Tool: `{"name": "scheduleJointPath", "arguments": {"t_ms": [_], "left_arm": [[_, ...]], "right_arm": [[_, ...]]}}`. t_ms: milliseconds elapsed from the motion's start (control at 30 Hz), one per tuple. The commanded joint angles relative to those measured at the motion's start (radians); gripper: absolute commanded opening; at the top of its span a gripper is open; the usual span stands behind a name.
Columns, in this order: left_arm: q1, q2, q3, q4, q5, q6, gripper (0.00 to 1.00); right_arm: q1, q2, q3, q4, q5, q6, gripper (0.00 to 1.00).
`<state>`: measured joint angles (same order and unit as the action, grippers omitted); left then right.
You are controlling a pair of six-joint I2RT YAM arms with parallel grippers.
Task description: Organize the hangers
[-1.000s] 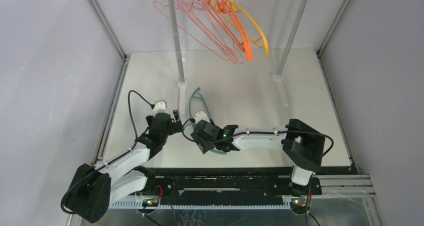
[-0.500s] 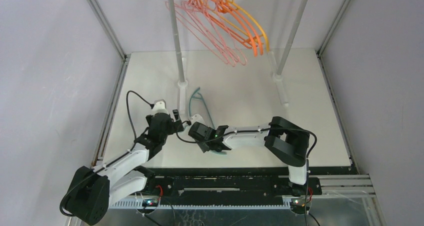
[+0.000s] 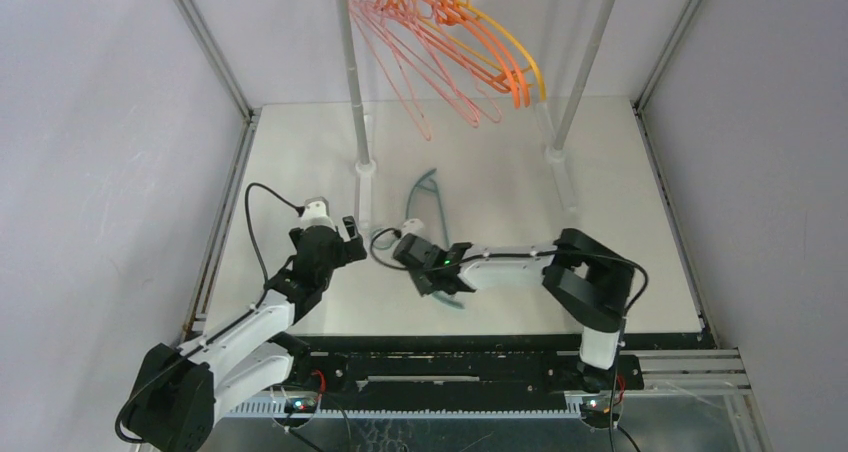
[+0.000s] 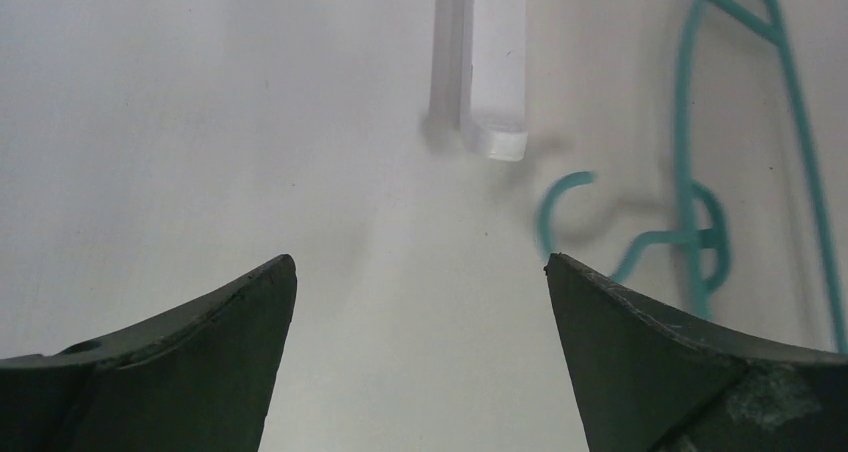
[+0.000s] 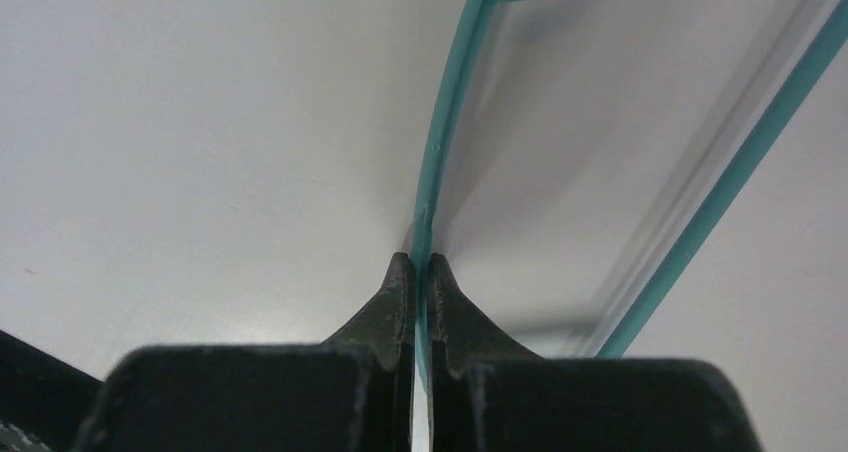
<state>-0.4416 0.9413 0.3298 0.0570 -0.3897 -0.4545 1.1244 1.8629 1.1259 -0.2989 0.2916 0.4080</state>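
Rack [image 3: 352, 92]: stands on the far half of my desk [image 3: 300, 162], one pole left of centre and the other towards the right edge.
Hung hangers [image 3: 450, 62]: on the rack's bar, bunched between the two poles.
Rack foot [image 4: 495, 72]: runs from the left pole towards the near edge.
Loose hanger [image 5: 432, 147]: right of that foot, reaching from mid-desk towards the near edge.
My right tool [image 5: 421, 262]: mid-desk by the near edge, clamped on the loose hanger's rod.
My left tool [image 4: 420, 262]: left of my right tool, spread apart, with the foot's end ahead.
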Motion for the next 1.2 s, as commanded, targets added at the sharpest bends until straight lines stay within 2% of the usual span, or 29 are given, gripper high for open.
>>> {"name": "scheduleJointPath", "arguments": {"t_ms": [0, 233, 467, 867, 1167], "left_arm": [[0.007, -0.020, 0.018, 0.019, -0.016, -0.013, 0.99], [0.008, -0.002, 0.023, 0.030, 0.001, -0.015, 0.99], [0.008, -0.001, 0.022, 0.032, 0.007, -0.015, 0.99], [0.007, 0.007, 0.023, 0.036, 0.020, -0.016, 0.99], [0.007, 0.015, 0.028, 0.037, 0.022, -0.014, 1.00]], "right_arm": [[-0.129, -0.199, -0.132, 0.010, -0.117, 0.036, 0.00], [-0.290, -0.532, -0.265, 0.048, -0.324, 0.049, 0.00], [-0.489, -0.749, -0.316, 0.036, -0.551, 0.081, 0.00], [-0.804, -0.989, -0.337, -0.075, -0.727, 0.060, 0.00], [-0.973, -1.098, -0.238, -0.190, -0.860, 0.050, 0.00]]}}
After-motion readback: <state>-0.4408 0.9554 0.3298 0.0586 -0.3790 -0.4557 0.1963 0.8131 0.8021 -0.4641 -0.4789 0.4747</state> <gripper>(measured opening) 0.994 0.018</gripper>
